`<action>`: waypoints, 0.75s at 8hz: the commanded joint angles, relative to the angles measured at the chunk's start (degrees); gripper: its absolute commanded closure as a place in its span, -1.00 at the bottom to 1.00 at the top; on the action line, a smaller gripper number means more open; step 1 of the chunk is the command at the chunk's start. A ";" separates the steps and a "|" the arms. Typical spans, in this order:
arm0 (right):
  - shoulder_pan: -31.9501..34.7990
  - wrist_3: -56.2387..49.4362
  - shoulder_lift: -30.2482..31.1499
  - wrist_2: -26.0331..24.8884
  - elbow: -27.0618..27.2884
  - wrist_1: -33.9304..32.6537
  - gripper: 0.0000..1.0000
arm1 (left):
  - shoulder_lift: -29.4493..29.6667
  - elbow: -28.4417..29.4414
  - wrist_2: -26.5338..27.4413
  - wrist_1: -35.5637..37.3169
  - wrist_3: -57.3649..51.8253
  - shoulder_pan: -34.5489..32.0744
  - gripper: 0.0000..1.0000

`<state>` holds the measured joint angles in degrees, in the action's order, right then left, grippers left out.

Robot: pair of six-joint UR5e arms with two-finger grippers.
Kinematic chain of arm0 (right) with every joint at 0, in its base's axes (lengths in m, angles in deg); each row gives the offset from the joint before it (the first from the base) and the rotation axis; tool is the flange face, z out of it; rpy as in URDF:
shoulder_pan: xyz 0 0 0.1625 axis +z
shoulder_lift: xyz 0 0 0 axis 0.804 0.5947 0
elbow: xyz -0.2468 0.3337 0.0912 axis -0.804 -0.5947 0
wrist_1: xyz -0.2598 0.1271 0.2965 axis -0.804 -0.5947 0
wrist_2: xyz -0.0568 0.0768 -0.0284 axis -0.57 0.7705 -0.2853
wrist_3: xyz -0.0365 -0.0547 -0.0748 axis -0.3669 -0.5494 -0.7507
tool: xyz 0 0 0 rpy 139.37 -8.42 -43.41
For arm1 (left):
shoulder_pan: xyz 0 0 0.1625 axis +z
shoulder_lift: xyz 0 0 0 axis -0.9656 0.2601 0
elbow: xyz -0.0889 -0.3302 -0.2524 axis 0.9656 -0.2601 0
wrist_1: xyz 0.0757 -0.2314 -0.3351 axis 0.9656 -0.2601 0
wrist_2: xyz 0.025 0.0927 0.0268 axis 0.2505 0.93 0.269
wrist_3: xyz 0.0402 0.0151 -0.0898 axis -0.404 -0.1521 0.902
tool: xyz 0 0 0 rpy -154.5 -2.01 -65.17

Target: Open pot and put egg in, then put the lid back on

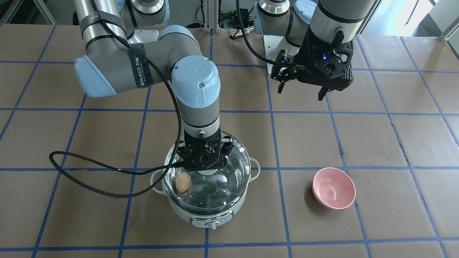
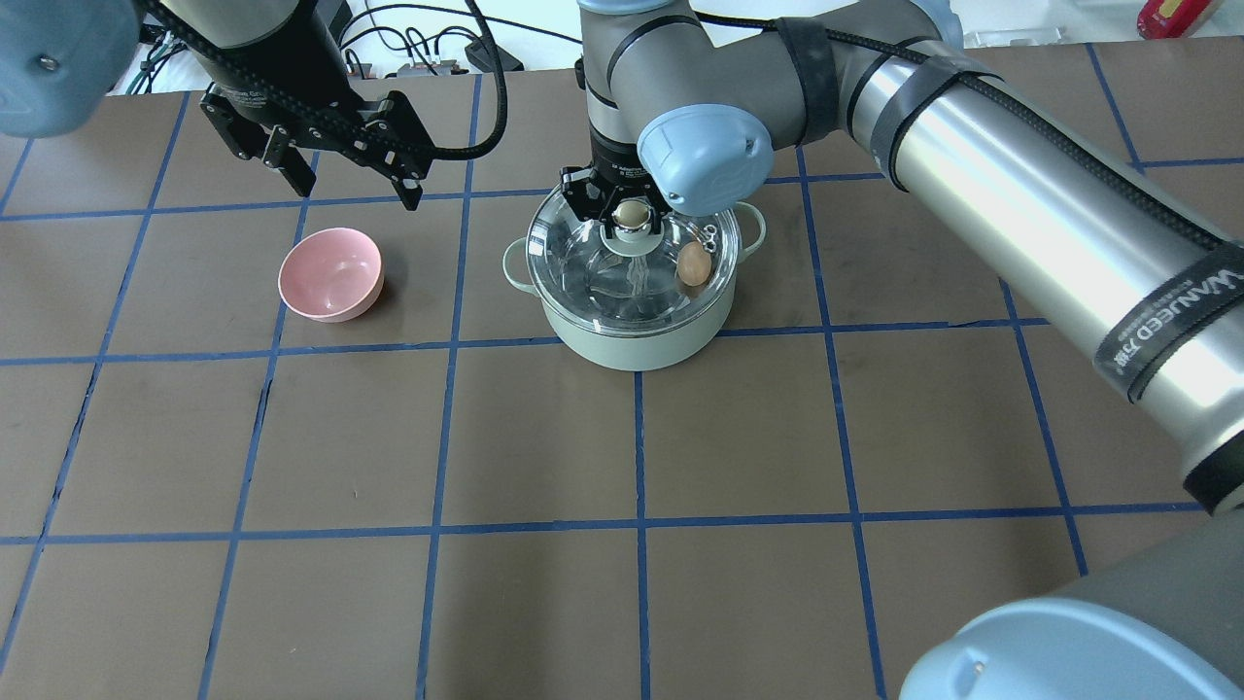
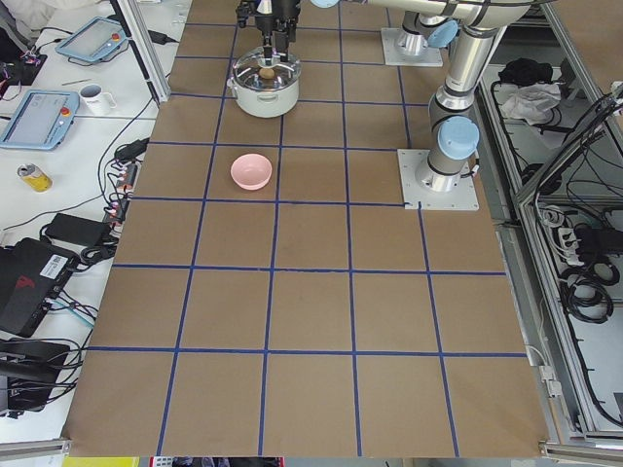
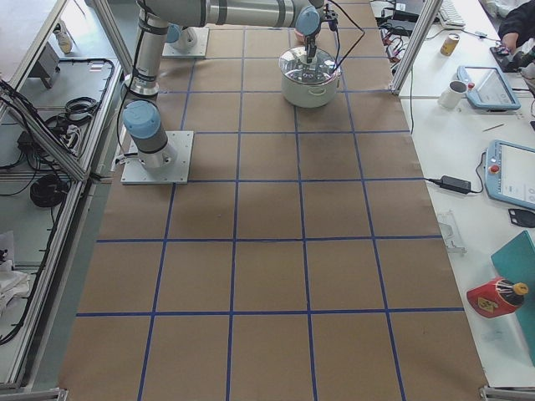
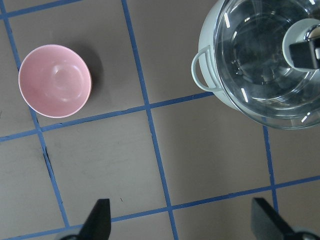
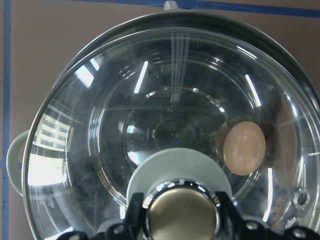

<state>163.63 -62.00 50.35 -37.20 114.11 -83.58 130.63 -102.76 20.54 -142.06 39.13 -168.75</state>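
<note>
The mint-green pot (image 2: 632,345) stands mid-table, front knob panel showing in the front-facing view (image 1: 211,223). The clear glass lid (image 2: 593,277) lies over its mouth, a little off-centre in the right wrist view (image 6: 150,100). The tan egg (image 2: 693,263) lies inside on the steel bottom, seen through the glass (image 6: 243,148) (image 1: 183,181). My right gripper (image 2: 632,216) comes straight down and is shut on the lid's gold-beige knob (image 6: 181,215). My left gripper (image 2: 353,192) is open and empty, hovering above the table beside the pot (image 5: 205,70).
A small empty pink bowl (image 2: 330,275) (image 5: 55,80) sits on the table on my left of the pot, below the left gripper. The right arm's black cable (image 1: 89,175) loops down beside the pot. Blue tape lines grid the brown tabletop.
</note>
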 commanded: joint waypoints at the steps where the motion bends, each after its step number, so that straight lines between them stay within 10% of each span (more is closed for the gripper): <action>1: 0.00 -0.01 -0.17 0.17 -0.05 -0.04 1.00 | -0.42 -0.03 0.94 3.13 -0.33 -0.48 -1.00; 6: -0.08 -2.64 -0.26 0.08 -0.05 -0.66 1.00 | -4.37 -2.31 0.94 3.67 0.20 -2.77 -1.00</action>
<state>163.58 -63.47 50.10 -37.17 114.06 -84.17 126.39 -104.19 21.52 -138.73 38.89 -171.28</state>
